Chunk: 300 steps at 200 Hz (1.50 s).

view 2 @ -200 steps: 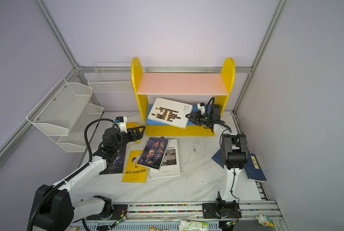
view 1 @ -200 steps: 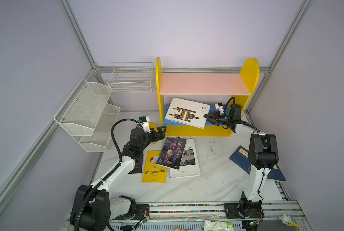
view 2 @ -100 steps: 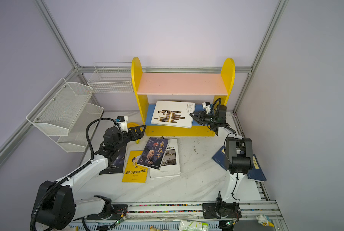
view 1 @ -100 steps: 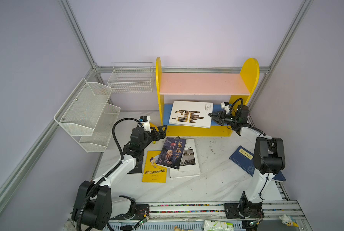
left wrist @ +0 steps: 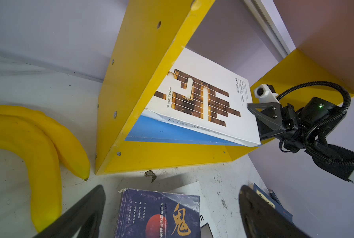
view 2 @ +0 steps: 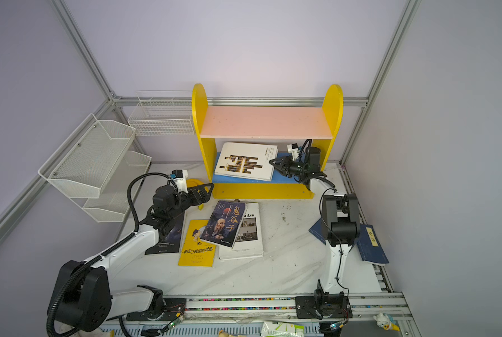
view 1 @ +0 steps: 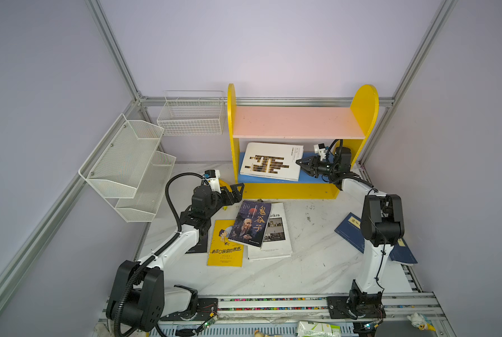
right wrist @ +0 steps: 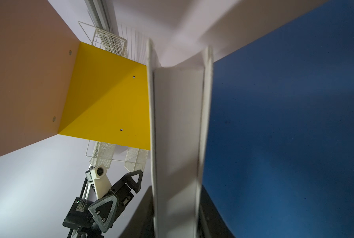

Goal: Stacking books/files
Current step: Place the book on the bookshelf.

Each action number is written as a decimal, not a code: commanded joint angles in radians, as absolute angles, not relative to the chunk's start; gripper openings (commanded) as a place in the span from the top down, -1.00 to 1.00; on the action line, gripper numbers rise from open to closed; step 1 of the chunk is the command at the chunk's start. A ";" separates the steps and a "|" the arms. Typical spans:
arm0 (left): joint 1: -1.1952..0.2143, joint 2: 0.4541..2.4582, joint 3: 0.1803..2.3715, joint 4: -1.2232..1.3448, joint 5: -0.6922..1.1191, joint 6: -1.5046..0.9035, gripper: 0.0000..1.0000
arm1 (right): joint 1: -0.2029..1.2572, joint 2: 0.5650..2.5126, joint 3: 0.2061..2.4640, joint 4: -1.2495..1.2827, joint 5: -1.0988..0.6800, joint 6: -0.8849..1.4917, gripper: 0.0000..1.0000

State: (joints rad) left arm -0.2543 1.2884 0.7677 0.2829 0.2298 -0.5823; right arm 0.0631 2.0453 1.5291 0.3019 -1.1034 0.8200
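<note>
A large white book lies over the blue lower board of the yellow shelf. My right gripper is shut on its right edge. My left gripper hangs open high above the table near the dark old-man portrait book, holding nothing. That book lies across a yellow cartoon book and a white photo-cover book. A black book is partly hidden under my left arm. Navy books lie at the table's right edge.
The shelf's pink upper board hangs low over the white book. Yellow bananas lie beside the shelf's left side panel. White wire baskets hang on the left and back walls.
The white book has swung from a slant to lie squarer on the blue board, my right gripper shifting with it. My left gripper has stayed nearly still.
</note>
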 commanded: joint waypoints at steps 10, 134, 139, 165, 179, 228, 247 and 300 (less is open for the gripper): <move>-0.243 1.279 0.852 0.301 0.218 -0.578 -0.99 | 0.061 2.037 1.512 0.369 -1.126 0.842 0.35; -0.244 1.287 0.844 0.334 0.223 -0.626 -0.99 | 0.001 1.962 1.404 0.532 -1.238 0.934 0.36; -0.243 1.288 0.845 0.333 0.224 -0.627 -0.99 | 0.001 1.962 1.402 0.534 -1.242 0.933 0.36; -0.244 1.300 0.854 0.330 0.225 -0.620 -0.99 | 0.001 1.946 1.376 0.564 -1.257 0.936 0.36; -0.243 1.313 0.864 0.328 0.226 -0.610 -0.99 | 0.001 1.933 1.356 0.565 -1.260 0.932 0.36; -0.244 1.385 0.915 0.342 0.246 -0.594 -0.99 | 0.002 1.965 1.351 0.664 -1.246 1.022 0.36; -0.244 1.405 0.937 0.345 0.253 -0.596 -0.99 | 0.011 1.988 1.373 0.657 -1.230 1.032 0.32; -0.243 1.475 0.964 0.371 0.255 -0.612 -0.99 | 0.087 2.055 1.560 0.195 -1.135 0.703 0.31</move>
State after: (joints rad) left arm -0.2489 1.4712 0.8661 0.3157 0.2440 -0.6163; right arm 0.0475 2.0274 1.4773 0.3969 -1.1728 0.8711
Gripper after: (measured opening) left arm 0.995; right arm 0.345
